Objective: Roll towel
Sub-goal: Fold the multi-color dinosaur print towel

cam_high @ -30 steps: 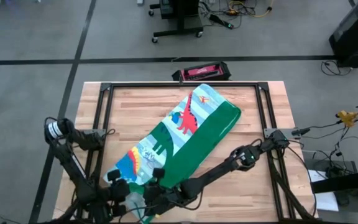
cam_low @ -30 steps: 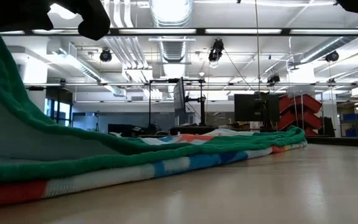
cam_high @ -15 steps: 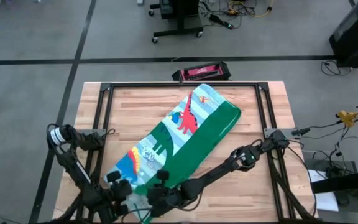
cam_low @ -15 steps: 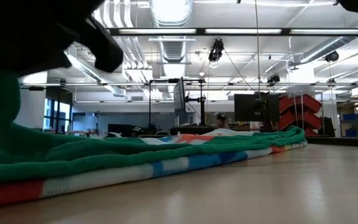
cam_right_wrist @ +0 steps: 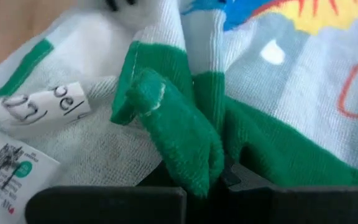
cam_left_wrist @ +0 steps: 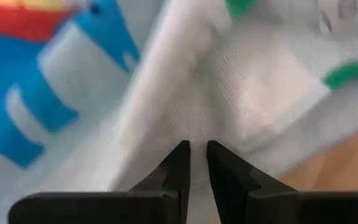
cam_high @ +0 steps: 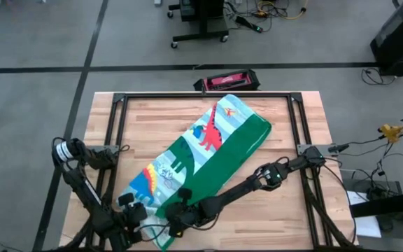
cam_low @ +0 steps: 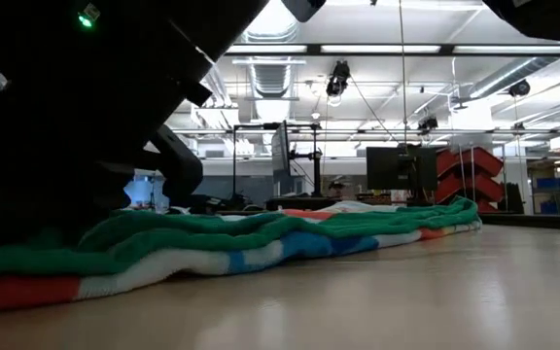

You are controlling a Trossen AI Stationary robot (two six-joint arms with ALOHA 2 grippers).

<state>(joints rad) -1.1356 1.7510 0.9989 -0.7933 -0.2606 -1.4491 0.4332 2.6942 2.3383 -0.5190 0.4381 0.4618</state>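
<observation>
Starting the roll well is depending on both grippers, the left gripper (cam_high: 133, 212) nearly closed on the towel (cam_high: 215, 140) end and the right gripper (cam_high: 177, 213) clamped on its green border corner, tucking evenly together.

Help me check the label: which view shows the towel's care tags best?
The right wrist view: the care tags lie close up on the towel. The high view shows only the whole towel; the low view its edge; the left wrist view blurred cloth.
</observation>
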